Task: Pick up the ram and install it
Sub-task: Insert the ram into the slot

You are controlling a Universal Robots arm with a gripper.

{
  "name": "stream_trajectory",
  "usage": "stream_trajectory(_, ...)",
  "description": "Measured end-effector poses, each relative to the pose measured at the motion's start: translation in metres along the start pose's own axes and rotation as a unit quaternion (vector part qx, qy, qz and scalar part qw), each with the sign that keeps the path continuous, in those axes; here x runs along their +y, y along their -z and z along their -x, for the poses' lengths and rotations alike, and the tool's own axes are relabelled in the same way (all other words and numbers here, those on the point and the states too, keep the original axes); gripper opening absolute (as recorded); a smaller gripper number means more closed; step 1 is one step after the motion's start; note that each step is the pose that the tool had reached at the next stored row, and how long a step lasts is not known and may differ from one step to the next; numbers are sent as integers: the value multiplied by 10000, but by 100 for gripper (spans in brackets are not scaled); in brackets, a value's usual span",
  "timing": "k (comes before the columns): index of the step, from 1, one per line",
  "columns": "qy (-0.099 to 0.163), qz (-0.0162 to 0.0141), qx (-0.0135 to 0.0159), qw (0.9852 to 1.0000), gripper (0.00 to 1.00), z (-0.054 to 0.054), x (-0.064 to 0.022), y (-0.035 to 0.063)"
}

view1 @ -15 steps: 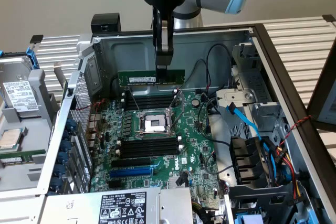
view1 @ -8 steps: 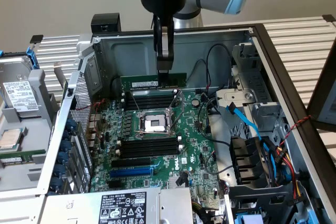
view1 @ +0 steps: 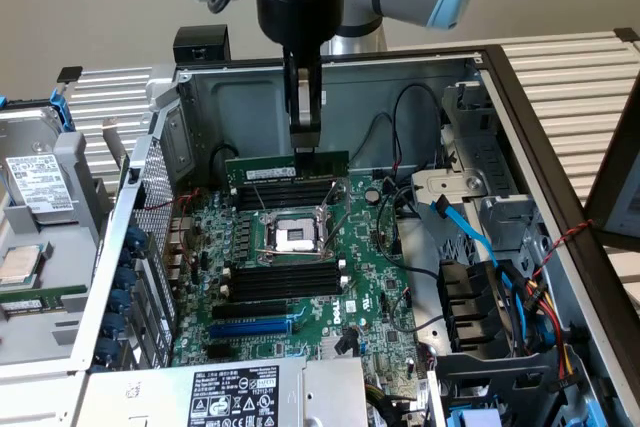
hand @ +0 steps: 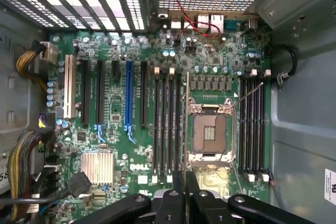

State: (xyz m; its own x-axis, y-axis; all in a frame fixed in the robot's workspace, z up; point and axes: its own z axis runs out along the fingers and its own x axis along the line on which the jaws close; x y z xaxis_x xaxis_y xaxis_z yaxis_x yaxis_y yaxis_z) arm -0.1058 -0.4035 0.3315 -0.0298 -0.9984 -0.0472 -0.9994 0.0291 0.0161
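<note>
Exterior view shows the hand clamped on the ram, which likely must sit level above the memory slots just beneath the hand.

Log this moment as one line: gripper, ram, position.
gripper: shut on ram | ram: upright on edge, above motherboard, by black memory slots | seated: cannot tell

Ram in gripper — over mem slots in front of CPU socket, mobo flat in case
</note>
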Motion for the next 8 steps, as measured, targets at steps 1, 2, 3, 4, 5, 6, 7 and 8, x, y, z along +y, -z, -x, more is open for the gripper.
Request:
stream_trajectory(1,-4,0,0,10000,13,-2,0,-19)
stream_trajectory(2,-6,-1,-1,10000,13,-3,-1,-36)
stream_trajectory(3,-8,0,0,10000,13,-8,-2,-55)
stream_trajectory(4,-11,0,0,10000,13,-15,-2,-73)
stream_trajectory(5,-14,-1,0,10000,13,-23,-2,-90)
stream_trajectory(6,-17,-1,-1,10000,13,-32,-3,-108)
stream_trajectory(7,-20,-1,0,10000,13,-44,-3,-125)
stream_trajectory(8,-22,-1,0,10000,13,-62,-4,-144)
